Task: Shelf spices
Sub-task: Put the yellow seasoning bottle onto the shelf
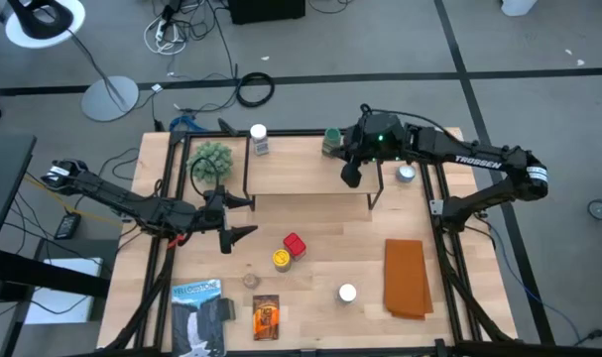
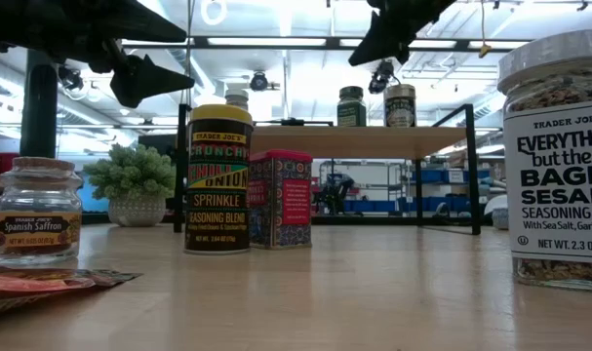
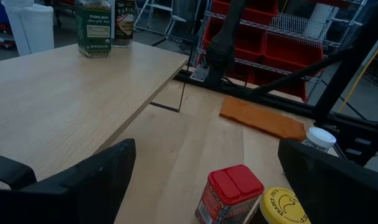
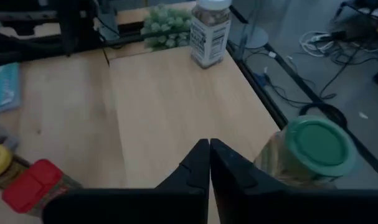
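Note:
The shelf (image 1: 301,169) stands at the table's far side. On its top stand a white-lidded jar (image 1: 258,137), a green-lidded jar (image 4: 316,146) and a silver-lidded jar (image 1: 407,174). My right gripper (image 4: 208,155) hovers shut and empty above the shelf top, just beside the green-lidded jar. My left gripper (image 1: 246,218) waits open near the shelf's front left leg. On the table lie a red box (image 1: 295,244), a yellow-lidded jar (image 1: 281,259), a small tan-lidded jar (image 1: 251,281), a white-lidded jar (image 1: 347,293) and an orange-brown packet (image 1: 266,315).
A small potted plant (image 1: 211,161) stands left of the shelf. A folded orange cloth (image 1: 407,278) lies at the table's right, a blue-and-white flat package (image 1: 198,315) at the near left. Black frame posts run along both table sides.

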Available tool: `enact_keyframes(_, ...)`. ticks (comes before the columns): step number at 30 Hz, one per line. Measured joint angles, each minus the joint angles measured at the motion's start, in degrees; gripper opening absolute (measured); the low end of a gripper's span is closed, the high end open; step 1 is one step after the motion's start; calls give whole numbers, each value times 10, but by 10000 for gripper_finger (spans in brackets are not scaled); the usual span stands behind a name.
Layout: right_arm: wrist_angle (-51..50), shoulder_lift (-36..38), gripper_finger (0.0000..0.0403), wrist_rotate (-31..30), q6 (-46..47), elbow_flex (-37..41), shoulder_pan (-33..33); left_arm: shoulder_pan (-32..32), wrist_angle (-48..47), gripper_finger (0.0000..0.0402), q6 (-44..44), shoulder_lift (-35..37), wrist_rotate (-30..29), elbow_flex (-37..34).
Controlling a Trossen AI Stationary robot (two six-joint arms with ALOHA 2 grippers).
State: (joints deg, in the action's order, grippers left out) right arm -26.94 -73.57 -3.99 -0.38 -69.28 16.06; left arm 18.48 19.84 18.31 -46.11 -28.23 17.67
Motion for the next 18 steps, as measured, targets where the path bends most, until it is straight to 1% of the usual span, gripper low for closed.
enact_keyframes(3,-7,-14,9,-29,4,0,-16,0,0,399,0,0,0,0)
enact_keyframes(6,-13,-29,3,-50,3,0,-17,0,1,399,0,0,0,0)
enact_keyframes(10,-11,-47,3,-97,7,0,-17,0,0,399,0,0,0,0)
enact_keyframes(15,-14,-61,2,-122,10,0,-14,0,0,399,0,0,0,0)
enact_keyframes(18,-17,-60,2,-149,18,0,-13,0,0,399,0,0,0,0)
